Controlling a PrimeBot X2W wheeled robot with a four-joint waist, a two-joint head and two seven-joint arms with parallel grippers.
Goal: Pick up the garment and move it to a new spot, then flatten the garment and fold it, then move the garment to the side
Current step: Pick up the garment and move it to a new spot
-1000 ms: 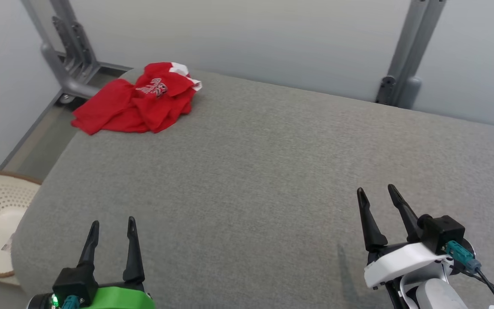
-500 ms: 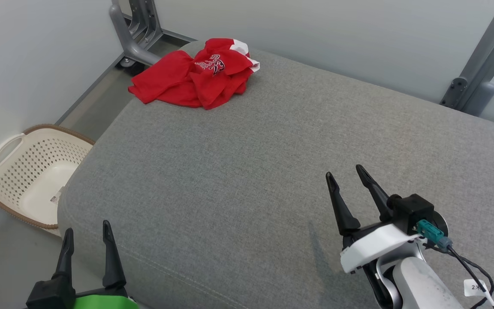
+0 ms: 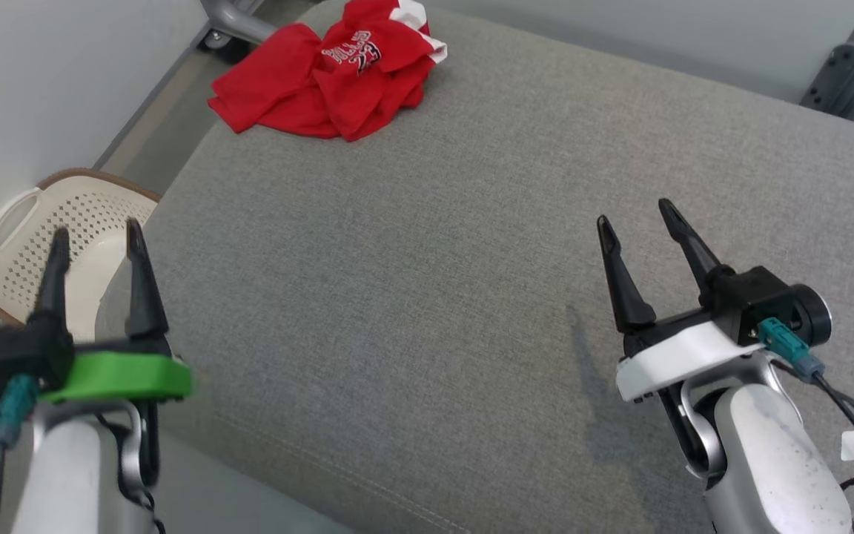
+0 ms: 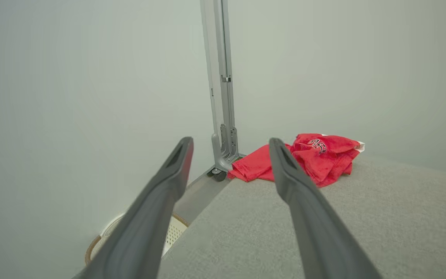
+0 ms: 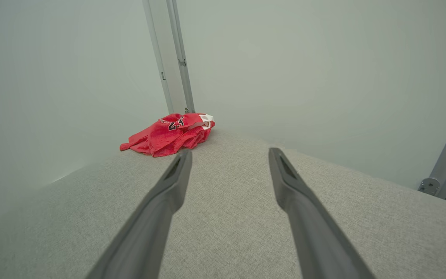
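The red garment (image 3: 327, 70) lies crumpled at the far left corner of the grey cushion (image 3: 427, 259), well apart from both of my grippers. Its long axis runs roughly along the cushion's far edge. The white-trimmed end points to the right along that edge, and a plain red flap at the other end reaches out over the cushion's left edge. White and black lettering faces up on the bunched middle; I cannot read it whole from here.

My left gripper (image 3: 97, 230) hangs by the cushion's left edge, toward the near corner, its two dark fingers spread wide with nothing between them and nothing touched. In the head view it stands in front of a cream perforated basket (image 3: 12, 230) on the floor beside the cushion. In its wrist view the fingers point toward the garment and a grey metal post (image 4: 223, 97) behind the far left corner.

My right gripper (image 3: 635, 213) hovers above the right part of the cushion, nearer the near edge. Its fingers are also spread wide and empty. It casts a shadow on the grey fabric below.
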